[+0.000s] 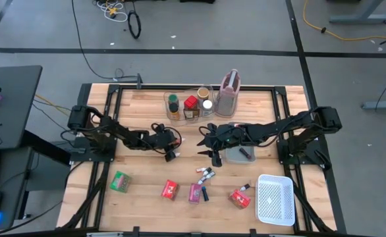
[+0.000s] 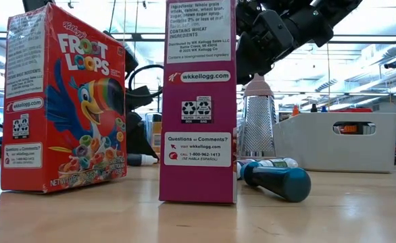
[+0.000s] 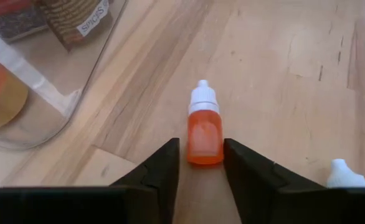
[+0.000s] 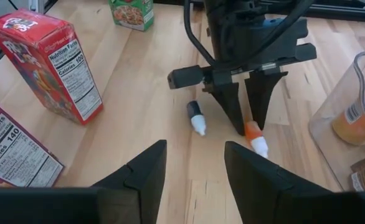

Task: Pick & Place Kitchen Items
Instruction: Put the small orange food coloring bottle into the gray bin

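An orange bottle (image 3: 205, 138) with a white cap lies on its side on the wooden table (image 3: 282, 74), between the fingers of my left gripper (image 3: 202, 163), which is shut on it. The same bottle (image 4: 255, 138) shows under that gripper (image 4: 248, 118) in the right wrist view. A dark bottle (image 4: 196, 117) with a white cap lies on the table just beside it. My right gripper (image 4: 195, 165) hangs open above the table, facing the left one, with nothing between its fingers. From above, both grippers (image 1: 172, 153) (image 1: 214, 155) are near the table's middle. My left gripper pinches the orange bottle's two sides near its bottom end (image 3: 204, 155) between its two fingers. The fingers slant down from the table's left side. The bottle lies lengthwise in line with them, its cap pointing away. It rests on its side on the table.
A clear bin (image 1: 190, 105) with spice jars and a pinkish grater (image 1: 230, 92) stand at the far edge. A grey tray (image 1: 240, 154) lies under the right arm. Small cereal boxes (image 1: 120, 181) (image 1: 170, 190) (image 1: 195, 193) (image 1: 239, 197), loose bottles (image 1: 205, 174) and a white mesh basket (image 1: 275, 199) fill the near side.
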### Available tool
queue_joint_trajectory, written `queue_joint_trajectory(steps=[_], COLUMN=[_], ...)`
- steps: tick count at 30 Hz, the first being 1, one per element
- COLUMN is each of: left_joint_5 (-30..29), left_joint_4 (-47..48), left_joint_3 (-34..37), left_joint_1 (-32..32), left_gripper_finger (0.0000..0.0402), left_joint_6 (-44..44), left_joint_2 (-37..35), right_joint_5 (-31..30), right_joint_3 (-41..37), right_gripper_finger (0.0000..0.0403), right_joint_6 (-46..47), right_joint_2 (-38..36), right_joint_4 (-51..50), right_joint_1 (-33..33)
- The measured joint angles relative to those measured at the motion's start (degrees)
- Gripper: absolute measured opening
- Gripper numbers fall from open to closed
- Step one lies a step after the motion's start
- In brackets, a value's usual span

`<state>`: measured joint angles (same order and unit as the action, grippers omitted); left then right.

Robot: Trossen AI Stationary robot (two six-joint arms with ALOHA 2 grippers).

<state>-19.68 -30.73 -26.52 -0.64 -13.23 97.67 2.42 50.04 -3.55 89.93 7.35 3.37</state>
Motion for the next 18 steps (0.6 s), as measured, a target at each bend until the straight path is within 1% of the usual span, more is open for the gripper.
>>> queue_joint_trajectory(steps=[4, 7, 11, 14, 18], left_joint_5=[-0.2, -0.4, -0.4, 0.6, 4.3], left_joint_4=[-0.8, -3.2, -7.1, -11.9, -20.5], left_joint_3=[0.1, 0.1, 0.1, 0.1, 0.0], left_joint_1=[0.0, 0.0, 0.0, 0.0, 0.0], left_gripper_finger=[0.0099, 0.0087, 0.0087, 0.0096, 0.0097], left_joint_6=[0.0, 0.0, 0.5, 3.5, 6.5], left_joint_2=[0.1, 0.1, 0.1, -0.1, -0.1], right_joint_5=[-0.1, -0.3, -4.3, -7.7, -8.1], right_joint_3=[0.0, 0.0, 0.0, 0.0, 0.0], right_gripper_finger=[0.0171, 0.0171, 0.0171, 0.0171, 0.0171], right_joint_6=[0.0, 0.6, 2.9, 2.9, 1.0], right_joint_2=[0.0, 0.0, 0.0, 0.0, 0.0], right_joint_4=[0.7, 2.3, 3.4, 3.2, 3.2], right_joint_1=[0.0, 0.0, 0.0, 0.0, 0.0])
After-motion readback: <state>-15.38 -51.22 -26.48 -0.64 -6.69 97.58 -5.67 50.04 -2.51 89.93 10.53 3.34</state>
